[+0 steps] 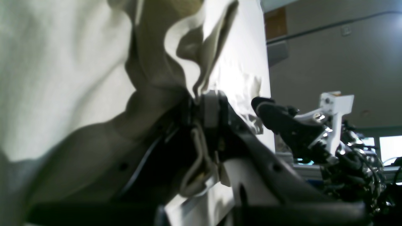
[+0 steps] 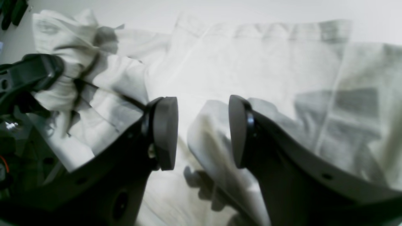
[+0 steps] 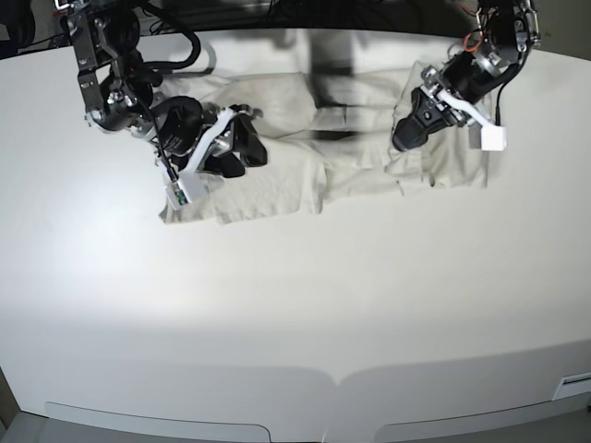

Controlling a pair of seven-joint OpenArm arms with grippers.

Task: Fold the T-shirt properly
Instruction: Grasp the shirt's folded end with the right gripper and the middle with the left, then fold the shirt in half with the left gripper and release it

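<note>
Item: pale beige, soft cotton T-shirt (image 3: 305, 175), spread across the white table (image 3: 295, 305). Our left gripper (image 3: 406, 138) pinches a bunched fold; our right gripper (image 2: 202, 131) hovers wide, empty. Risk: one-sided pulling may drag and wrinkle the cloth.

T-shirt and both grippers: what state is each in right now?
T-shirt: spread across the table, rumpled, partly folded, one end bunched and lifted.
Left gripper: shut on the T-shirt, pinching a gathered fold of cloth.
Right gripper: open, jaws apart over the cloth, nothing between them gripped.
Table: white, carrying the shirt.
</note>
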